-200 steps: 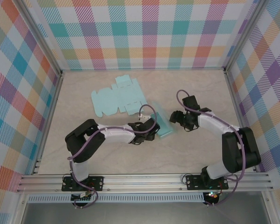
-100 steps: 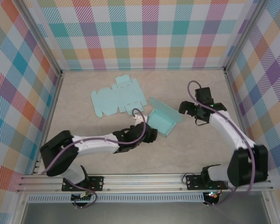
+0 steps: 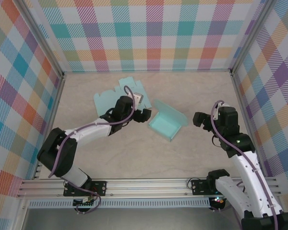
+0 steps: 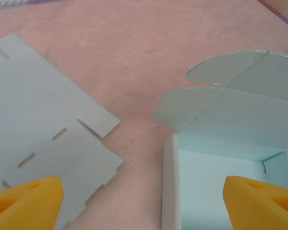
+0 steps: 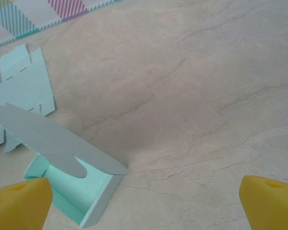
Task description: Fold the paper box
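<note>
The light-teal paper box (image 3: 164, 125) lies mid-table, its tray walls up and its lid (image 3: 172, 112) standing open at the far side. In the left wrist view the box (image 4: 216, 167) lies just right of centre, its rounded lid flaps (image 4: 197, 108) raised. My left gripper (image 3: 142, 114) (image 4: 144, 208) is open, just left of the box and apart from it. My right gripper (image 3: 200, 119) (image 5: 144, 208) is open, off to the right of the box (image 5: 74, 189), holding nothing.
A flat, unfolded teal box blank (image 3: 110, 101) (image 4: 33, 129) (image 5: 21, 81) lies on the table behind and under my left wrist. Checked walls close the table on three sides. Bare tabletop (image 3: 192, 158) lies in front of the box.
My left gripper left the box's near-left corner and swung back up beside the flat blank. My right arm pulled away to the right. The box now lies free with its lid open.
</note>
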`<state>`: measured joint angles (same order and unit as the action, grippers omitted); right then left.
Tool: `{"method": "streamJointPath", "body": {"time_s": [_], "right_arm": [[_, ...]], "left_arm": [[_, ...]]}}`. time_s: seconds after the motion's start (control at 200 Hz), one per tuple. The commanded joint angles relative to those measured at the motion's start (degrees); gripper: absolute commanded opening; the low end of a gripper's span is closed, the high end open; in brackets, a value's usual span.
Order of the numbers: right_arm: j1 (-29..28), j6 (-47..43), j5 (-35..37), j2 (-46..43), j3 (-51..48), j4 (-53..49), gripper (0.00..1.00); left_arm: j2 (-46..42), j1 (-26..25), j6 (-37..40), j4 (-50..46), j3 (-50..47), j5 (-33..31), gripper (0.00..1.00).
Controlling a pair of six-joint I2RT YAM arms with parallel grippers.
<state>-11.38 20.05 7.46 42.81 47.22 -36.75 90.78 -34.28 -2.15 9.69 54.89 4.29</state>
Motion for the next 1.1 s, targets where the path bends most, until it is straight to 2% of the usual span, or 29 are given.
{"method": "streamJointPath", "body": {"time_s": [0.0,0.09,0.23,0.355,0.475,0.63,0.885,1.02,1.095], "right_arm": [[-0.1,-0.6,-7.6,-0.8,-1.2,0.6,1.00],[-0.1,-0.6,-11.8,-0.6,-2.5,1.4,1.00],[0.0,-0.9,-17.1,1.1,-4.2,1.7,0.99],[-0.1,-0.9,-21.4,2.6,-5.8,3.8,0.95],[0.0,-0.9,-22.4,3.6,-6.7,5.7,0.90],[0.0,-1.1,-20.7,5.8,-6.8,7.7,0.87],[-0.1,-3.1,-16.1,12.2,-5.6,10.8,0.83],[-0.2,-5.4,-16.5,15.9,-5.4,13.9,0.80],[-0.6,-6.6,-17.0,17.8,-5.3,15.7,0.78]], "left_arm": [[4.2,3.3,11.5,0.9,4.7,15.4,0.86],[7.9,5.1,18.1,1.3,7.3,22.0,0.87],[13.8,6.0,26.6,-1.3,13.0,27.2,0.86],[18.5,6.8,30.1,-3.3,18.0,31.4,0.83],[21.8,7.0,33.4,-9.0,23.2,34.5,0.79],[24.8,6.9,34.3,-11.1,27.2,35.4,0.75],[26.7,6.9,34.2,-12.6,30.1,36.9,0.59],[27.4,6.9,34.2,-14.2,31.3,37.2,0.49],[27.5,6.9,34.3,-14.6,31.5,37.1,0.48]]}}
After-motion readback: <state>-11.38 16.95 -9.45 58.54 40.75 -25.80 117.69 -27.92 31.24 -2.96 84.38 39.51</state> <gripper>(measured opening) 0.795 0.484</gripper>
